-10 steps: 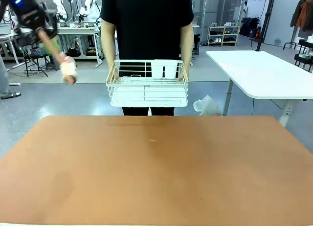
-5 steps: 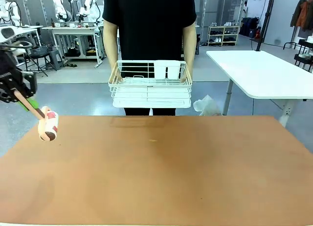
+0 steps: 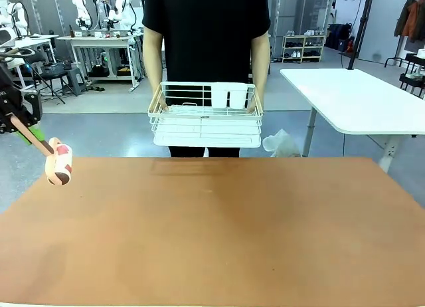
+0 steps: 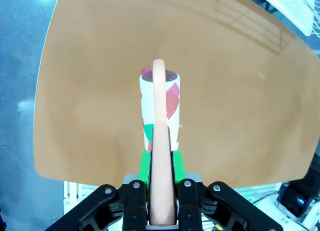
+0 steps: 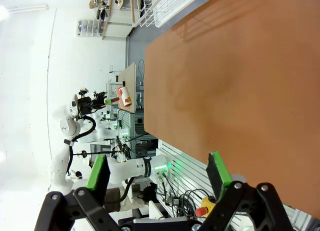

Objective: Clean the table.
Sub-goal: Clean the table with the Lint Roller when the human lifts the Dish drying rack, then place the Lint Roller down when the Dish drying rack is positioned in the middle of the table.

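Reddish-brown worktop (image 3: 212,234) spreads below me. My left hand (image 4: 161,178) is clamped on the lint roller (image 3: 58,169) handle, above its far-left corner. Descending tilted, the roller could skid. My right hand (image 5: 157,177) stands apart.

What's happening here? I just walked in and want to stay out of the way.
The left gripper is shut on the handle of a lint roller, holding it just above the left edge of the brown table. The right gripper is open, holding nothing. A person across the table holds a white wire rack in both hands.
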Tool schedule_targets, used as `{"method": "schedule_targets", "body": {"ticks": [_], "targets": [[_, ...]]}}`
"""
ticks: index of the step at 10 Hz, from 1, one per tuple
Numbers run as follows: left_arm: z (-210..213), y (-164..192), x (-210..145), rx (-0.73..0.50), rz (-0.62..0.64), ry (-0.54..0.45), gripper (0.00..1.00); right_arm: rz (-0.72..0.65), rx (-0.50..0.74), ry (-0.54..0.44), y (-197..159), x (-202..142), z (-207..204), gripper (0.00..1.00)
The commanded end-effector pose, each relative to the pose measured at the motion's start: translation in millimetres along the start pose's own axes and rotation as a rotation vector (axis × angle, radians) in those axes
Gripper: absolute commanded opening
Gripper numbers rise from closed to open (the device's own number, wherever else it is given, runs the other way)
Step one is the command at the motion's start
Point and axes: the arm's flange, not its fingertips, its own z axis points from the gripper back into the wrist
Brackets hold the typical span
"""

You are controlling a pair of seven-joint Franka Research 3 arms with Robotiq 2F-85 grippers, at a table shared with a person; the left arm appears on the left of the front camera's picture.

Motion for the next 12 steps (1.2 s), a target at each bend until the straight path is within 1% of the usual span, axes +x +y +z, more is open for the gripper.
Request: {"method": "schedule_targets", "body": {"ticks": [1,12], "targets": [[0.4,-1.8,-4.6,0.007,0.018,0.005,0.21,0.020,0.012,-0.005,1.7,-2.5,0.3,1.00],[0.4,-1.8,-4.6,0.007,0.018,0.005,0.21,0.020,0.012,-0.005,1.7,-2.5,0.3,1.00]]}}
